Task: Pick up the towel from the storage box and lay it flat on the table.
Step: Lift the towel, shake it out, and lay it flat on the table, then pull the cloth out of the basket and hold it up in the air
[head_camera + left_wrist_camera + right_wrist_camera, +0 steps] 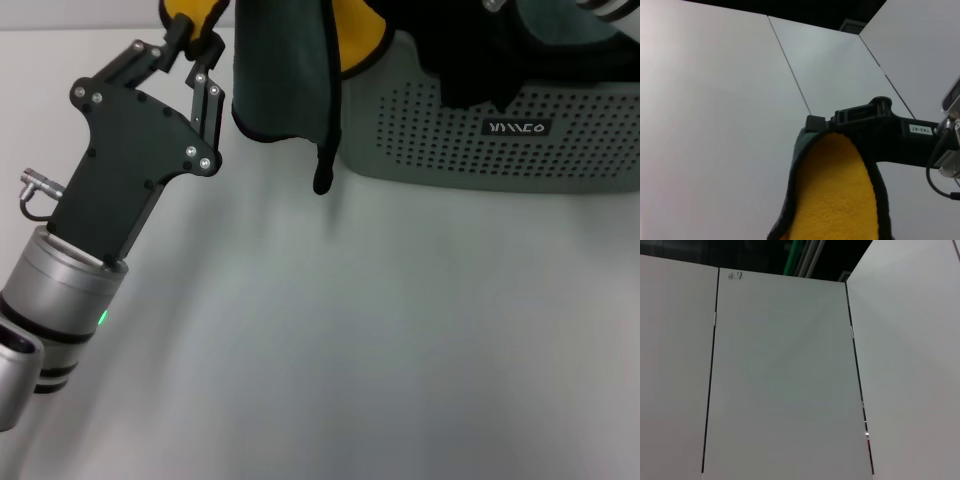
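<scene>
The towel [285, 80] hangs in the air at the top of the head view, dark green-grey face forward, with black edging and yellow-orange folds behind. It hangs in front of the left end of the storage box [500, 150], its lowest tip just above the table [350, 330]. My left gripper [192, 48] is closing on a yellow-orange corner of the towel, left of the hanging part. In the left wrist view the yellow-orange face [840, 195] fills the lower middle, below a black finger [865, 117]. The right gripper is out of view.
The storage box, with its small black label [516, 128], stands at the back right. It holds a plain black cloth [470, 50] and a lighter grey-teal cloth [570, 25]. The right wrist view shows only white panels [785, 380].
</scene>
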